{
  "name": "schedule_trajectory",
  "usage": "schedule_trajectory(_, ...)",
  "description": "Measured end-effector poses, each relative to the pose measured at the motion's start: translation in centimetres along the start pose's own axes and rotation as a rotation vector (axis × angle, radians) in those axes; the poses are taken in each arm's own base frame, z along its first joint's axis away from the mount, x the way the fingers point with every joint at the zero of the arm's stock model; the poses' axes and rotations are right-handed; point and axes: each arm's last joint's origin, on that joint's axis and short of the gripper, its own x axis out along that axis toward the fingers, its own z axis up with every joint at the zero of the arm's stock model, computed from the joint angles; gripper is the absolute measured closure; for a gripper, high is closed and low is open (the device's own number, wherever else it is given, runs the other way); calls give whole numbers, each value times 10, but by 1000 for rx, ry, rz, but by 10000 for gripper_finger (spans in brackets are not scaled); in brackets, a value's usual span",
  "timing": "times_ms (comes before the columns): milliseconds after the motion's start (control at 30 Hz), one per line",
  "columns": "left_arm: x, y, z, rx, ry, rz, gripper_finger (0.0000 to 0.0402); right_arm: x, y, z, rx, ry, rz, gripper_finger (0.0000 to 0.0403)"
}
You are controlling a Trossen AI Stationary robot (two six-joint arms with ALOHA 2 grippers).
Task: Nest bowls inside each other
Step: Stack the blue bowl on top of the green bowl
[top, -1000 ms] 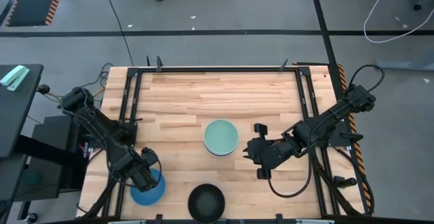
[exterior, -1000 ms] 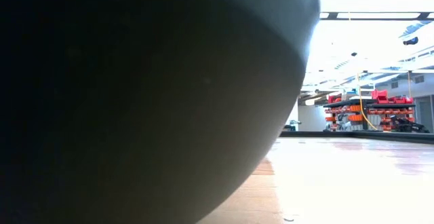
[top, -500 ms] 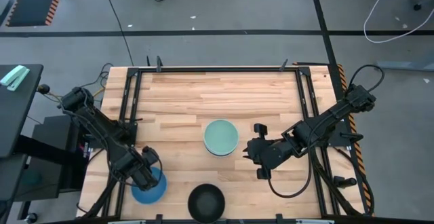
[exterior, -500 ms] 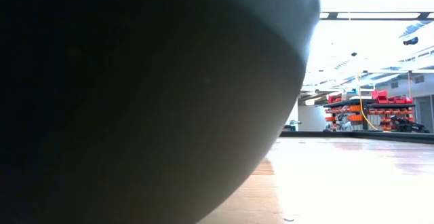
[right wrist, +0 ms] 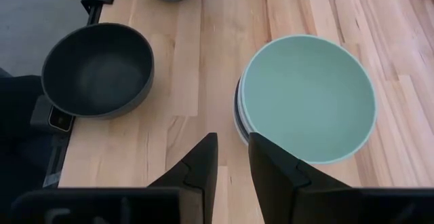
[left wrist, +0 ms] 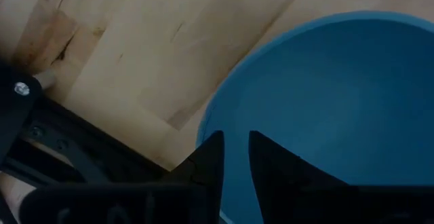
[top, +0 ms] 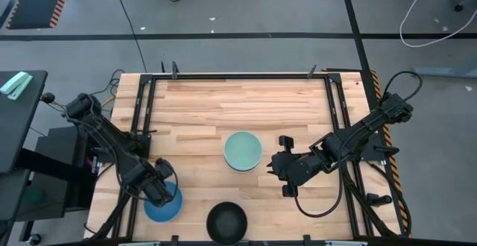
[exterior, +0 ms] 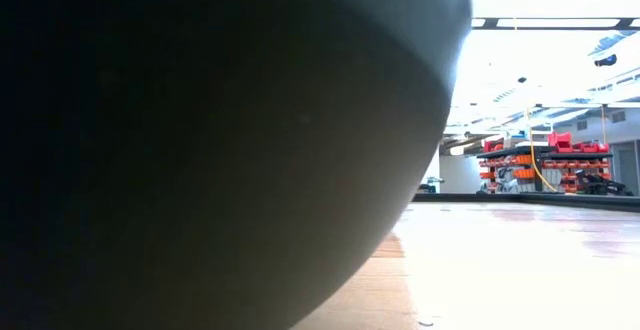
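Observation:
The blue bowl (top: 165, 207) stands on its base near the table's near left corner. My left gripper (top: 161, 189) hovers over its left rim (left wrist: 207, 125) with fingers part open. A mint green bowl (top: 243, 150) sits nested on top of a stack at the table's middle. A white rim and a dark rim (right wrist: 238, 112) show beneath it. One black bowl (top: 226, 221) stands alone at the near edge and fills most of the low view (exterior: 200, 150). My right gripper (top: 273, 165) waits open to the right of the stack (right wrist: 232, 139). My left gripper comes at the blue bowl from above, just over the rim on the side toward the table's left edge. The fingers themselves cover the spot, so I cannot tell whether they touch the rim. The bowl rests on the table.
A black metal frame (top: 141, 127) runs along the table's left, right and far sides, and its rail (left wrist: 61, 142) lies close beside the blue bowl. Bare wood (top: 238, 104) stretches across the far half of the table.
My left arm's elbow has shifted slightly toward the table's left edge, while its gripper stays over the blue bowl. The blue bowl has shifted slightly toward the far side; the other bowls have not moved.

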Motion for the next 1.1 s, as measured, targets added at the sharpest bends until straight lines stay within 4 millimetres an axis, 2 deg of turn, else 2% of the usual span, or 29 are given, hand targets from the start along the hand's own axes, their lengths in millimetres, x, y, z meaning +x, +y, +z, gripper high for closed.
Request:
schedule_trajectory(200, -3, 6, 0, -27, -29, 24, 318, 0, 0, 0, 1, -2, 1, 311)
schedule_trajectory(333, 2, 5, 0, -25, -23, -1, 319, 0, 0, 0, 2, -4, 1, 311)
schedule_trajectory(667, 20, 17, -1, -44, 51, 61, 341, 0, 0, 1, -8, -5, 2, 311)
schedule_trajectory(1100, 12, 11, 0, -33, 41, 24, 340, 0, 0, 1, -7, -6, 3, 311)
